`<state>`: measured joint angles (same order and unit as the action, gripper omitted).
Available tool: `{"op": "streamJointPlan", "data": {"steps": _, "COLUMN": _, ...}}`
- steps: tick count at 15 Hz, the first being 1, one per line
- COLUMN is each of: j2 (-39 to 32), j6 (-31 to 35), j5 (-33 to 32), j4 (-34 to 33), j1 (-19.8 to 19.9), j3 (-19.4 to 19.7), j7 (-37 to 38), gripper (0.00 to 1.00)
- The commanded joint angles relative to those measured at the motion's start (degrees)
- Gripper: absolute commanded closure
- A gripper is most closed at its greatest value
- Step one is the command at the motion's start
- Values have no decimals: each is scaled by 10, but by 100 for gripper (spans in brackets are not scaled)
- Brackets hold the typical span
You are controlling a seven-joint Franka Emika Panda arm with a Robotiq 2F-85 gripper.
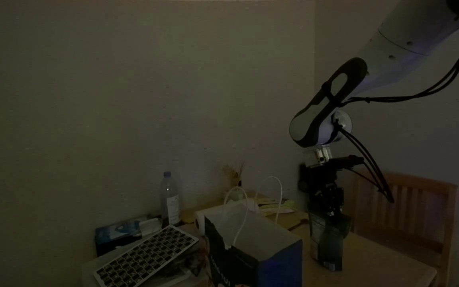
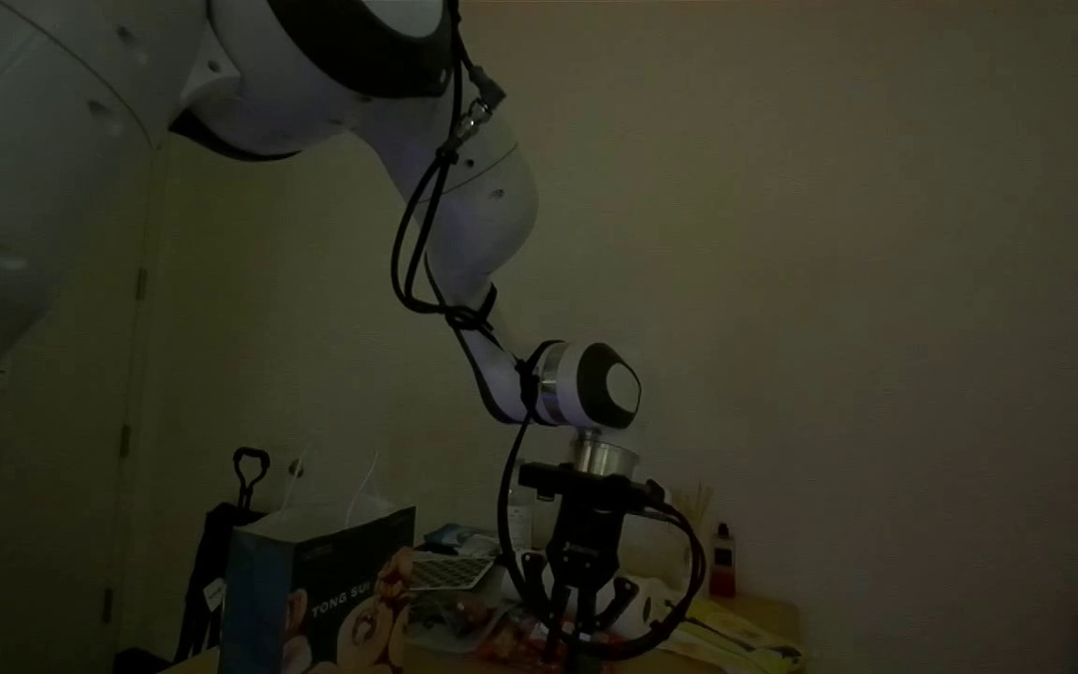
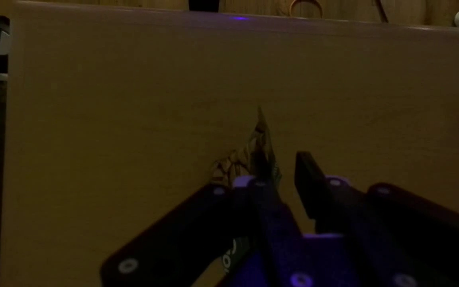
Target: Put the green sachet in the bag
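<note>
Largest here is the light wooden table (image 1: 377, 259) beneath me, a slatted wooden chair (image 1: 424, 181) beyond its right side. Next comes the dark blue, boxy, soft-sided bag (image 1: 281, 265), left of me in both exterior views; its wall and the thin white cord handles (image 1: 281, 194) looping above its mouth stand in the way only of reaching into it, for which I should lift high and come down between the loops. Left of the bag lies a white-framed panel of small dark squares (image 1: 146, 257), with a dark-capped clear plastic bottle (image 1: 173, 207) behind, neither likely to hinder me. The tall, narrow, glossy green sachet (image 1: 330, 247) looks to stand upright on the table, right of the bag, under my fingers. I expect it light, soft and slippery, hard to break but easily crumpled or toppled; its crinkled top edge is the place to pinch. My black two-fingered gripper (image 3: 281, 165) is parted, table showing through the gap; one fingertip overlaps the sachet's top in the wrist view, touching or not I cannot tell, so I should shift until the edge sits between both.
</note>
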<state>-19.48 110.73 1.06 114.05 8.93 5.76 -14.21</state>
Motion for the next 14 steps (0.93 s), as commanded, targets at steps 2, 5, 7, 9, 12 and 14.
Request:
{"op": "streamJointPlan", "data": {"steps": 2, "j2": 4, "j6": -15, "j5": 28, "j4": 1, "j1": 17, "j3": -7, "j7": -31, "gripper": 97}}
{"op": "streamJointPlan", "data": {"steps": 5, "j2": 1, "j6": -17, "j5": 34, "j4": -1, "j1": 20, "j3": -6, "j7": -30, "gripper": 95}}
{"op": "streamJointPlan", "data": {"steps": 7, "j2": 3, "j6": -11, "j5": 27, "j4": 2, "j1": 17, "j3": -3, "j7": -19, "gripper": 94}}
{"op": "streamJointPlan", "data": {"steps": 9, "j2": 0, "j6": -7, "j5": 15, "j4": -2, "j1": 10, "j3": -2, "j7": -5, "gripper": 92}}
{"op": "streamJointPlan", "data": {"steps": 12, "j2": 0, "j6": -7, "j5": 15, "j4": -2, "j1": 10, "j3": -2, "j7": -4, "gripper": 49}}
{"op": "streamJointPlan", "data": {"steps": 14, "j2": -10, "j6": 0, "j5": 16, "j4": -7, "j1": 9, "j3": -3, "j7": -1, "gripper": 37}}
